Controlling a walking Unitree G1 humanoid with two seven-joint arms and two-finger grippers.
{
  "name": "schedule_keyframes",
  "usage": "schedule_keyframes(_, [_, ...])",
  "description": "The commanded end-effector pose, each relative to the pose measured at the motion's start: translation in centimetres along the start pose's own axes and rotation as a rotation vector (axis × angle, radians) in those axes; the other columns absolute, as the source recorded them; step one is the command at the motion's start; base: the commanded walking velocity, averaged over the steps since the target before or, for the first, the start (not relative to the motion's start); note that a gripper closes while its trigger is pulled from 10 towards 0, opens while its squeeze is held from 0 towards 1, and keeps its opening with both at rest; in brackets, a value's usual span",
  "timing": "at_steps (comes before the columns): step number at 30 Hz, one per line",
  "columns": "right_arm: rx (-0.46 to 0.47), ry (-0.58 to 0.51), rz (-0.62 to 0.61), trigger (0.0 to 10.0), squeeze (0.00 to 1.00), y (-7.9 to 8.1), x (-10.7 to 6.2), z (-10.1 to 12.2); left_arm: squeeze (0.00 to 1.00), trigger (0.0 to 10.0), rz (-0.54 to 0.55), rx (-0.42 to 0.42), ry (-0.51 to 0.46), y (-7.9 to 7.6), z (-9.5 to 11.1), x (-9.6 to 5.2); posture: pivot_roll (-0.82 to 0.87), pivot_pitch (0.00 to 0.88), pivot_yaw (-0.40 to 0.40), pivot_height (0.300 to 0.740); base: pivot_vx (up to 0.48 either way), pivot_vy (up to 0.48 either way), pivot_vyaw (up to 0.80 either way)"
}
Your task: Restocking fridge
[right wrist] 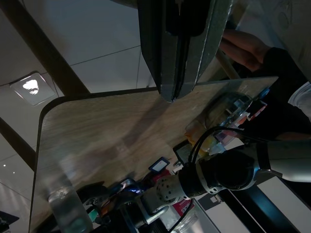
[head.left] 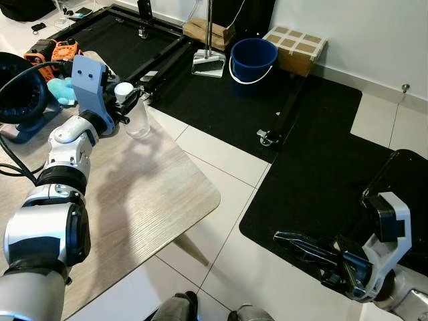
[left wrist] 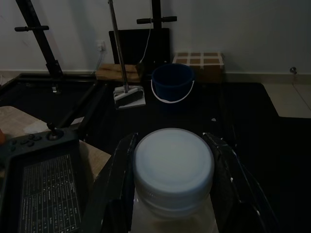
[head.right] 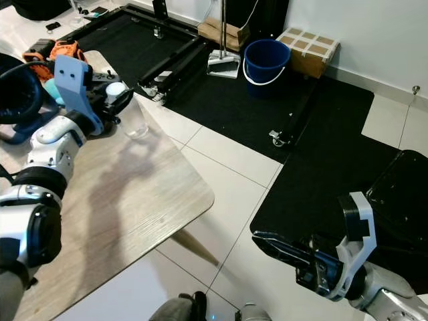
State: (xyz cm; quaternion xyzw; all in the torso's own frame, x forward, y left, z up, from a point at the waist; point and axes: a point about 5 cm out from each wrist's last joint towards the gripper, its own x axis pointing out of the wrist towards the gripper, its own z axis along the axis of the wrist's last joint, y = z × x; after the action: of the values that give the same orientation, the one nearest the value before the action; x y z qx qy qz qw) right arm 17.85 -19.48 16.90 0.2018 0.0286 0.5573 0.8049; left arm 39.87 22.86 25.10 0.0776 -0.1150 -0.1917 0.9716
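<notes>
Standing near the far corner of the wooden counter (head.left: 154, 194), a clear plastic bottle (head.left: 138, 120) with a white cap (head.left: 123, 89) is the thing being handled. The left gripper (head.left: 127, 100) is closed on it just under the cap; in the left wrist view the two black fingers (left wrist: 119, 174) press against either side of the cap (left wrist: 173, 165), with the bottle upright between them. Beside the bottle on the counter lie a dark handheld controller (left wrist: 41, 182), a blue soft toy (head.left: 62, 90), an orange-and-black tool (head.left: 53, 50) and a large black round device (head.left: 20, 87) with a cable.

Beyond the counter's edge the floor is pale tile partly covered by black mats (head.left: 314, 154). A black metal frame on casters (head.left: 271, 137) sits on the mat, and against the wall stand a blue bucket (head.left: 253, 59), a dustpan (head.left: 208, 63) and a taped cardboard box (head.left: 295, 48).

Low at the right, the right gripper (head.left: 284, 237) hangs over the floor away from the counter, its long fingers pressed together and holding nothing; the right wrist view shows them meeting at the tips (right wrist: 174, 94).
</notes>
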Motion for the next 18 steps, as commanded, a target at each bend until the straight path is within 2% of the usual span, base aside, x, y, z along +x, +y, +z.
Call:
schedule_keyframes(1, [0.004,0.008,0.014,10.0,0.0,0.4,0.2,0.0,0.0,0.0,-0.005,-0.004,0.018,0.1,-0.3,-0.1,-0.15,0.257,0.033,0.74,0.0,0.0,0.0])
schedule_keyframes(9, [-0.003,0.013,0.006,10.0,0.0,-0.1,0.2,-0.1,0.0,0.0,-0.003,-0.009,0.004,0.2,-0.1,-0.2,-0.14,0.239,0.033,0.74,0.0,0.0,0.0])
schedule_keyframes(12, [-0.009,0.016,0.002,10.0,0.0,-0.4,0.3,-0.1,0.0,0.0,-0.031,-0.043,-0.038,0.0,0.4,0.0,-0.14,0.225,0.035,0.74,0.0,0.0,0.0])
schedule_keyframes(13, [-0.015,0.017,-0.003,10.0,0.0,-0.6,0.4,-0.1,0.0,5.3,-0.053,-0.066,-0.072,-0.2,0.8,0.2,-0.14,0.216,0.035,0.74,0.0,0.0,0.0])
schedule_keyframes(14, [-0.023,0.013,-0.012,10.0,0.0,-0.9,0.5,-0.1,0.0,10.0,-0.08,-0.091,-0.11,-0.4,1.3,0.3,-0.14,0.207,0.035,0.74,0.0,0.0,0.0])
schedule_keyframes(16, [-0.03,0.01,-0.02,10.0,0.0,-1.1,0.6,0.0,0.0,10.0,-0.099,-0.105,-0.138,-0.6,1.7,0.4,-0.14,0.205,0.035,0.74,0.0,0.0,0.0])
schedule_keyframes(18, [-0.056,0.006,-0.053,10.0,0.0,-1.9,0.8,0.0,0.0,10.0,-0.172,-0.132,-0.202,-1.2,2.7,0.7,-0.13,0.187,0.036,0.74,0.0,0.0,0.0])
